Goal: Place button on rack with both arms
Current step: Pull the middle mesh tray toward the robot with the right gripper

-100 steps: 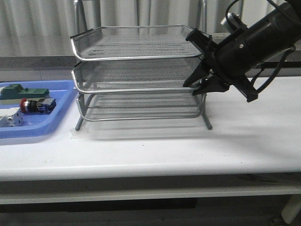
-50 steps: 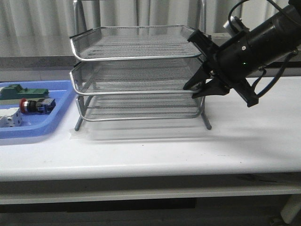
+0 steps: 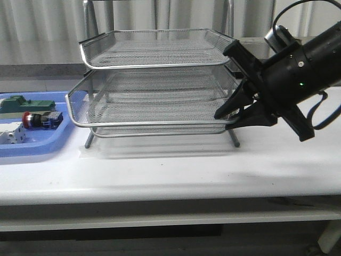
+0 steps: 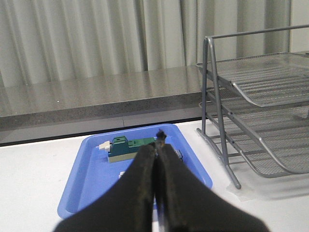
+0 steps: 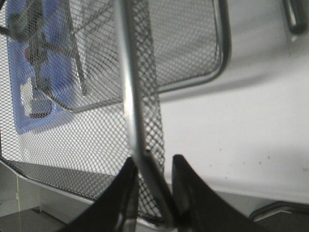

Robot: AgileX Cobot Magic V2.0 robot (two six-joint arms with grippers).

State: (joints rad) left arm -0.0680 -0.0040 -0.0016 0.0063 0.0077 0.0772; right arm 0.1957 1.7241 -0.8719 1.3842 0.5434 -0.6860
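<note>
Middle tray drawn forward to make a landing spot.

The right gripper (image 3: 230, 113) clamps the rack (image 3: 154, 80) middle tray's rim, holding it out; the left gripper (image 4: 157, 145) sits clenched and empty, while the button (image 3: 41, 119) waits in the blue tray (image 3: 32, 146) at nine o'clock.

blue tray (image 3: 37, 145) | green block (image 3: 26, 104) | white block (image 3: 10, 136) | table (image 3: 176, 170)

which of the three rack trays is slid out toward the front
The middle tray. Its front rim sticks out well past the top tray and bottom tray, and the right gripper grips its right edge.
</note>
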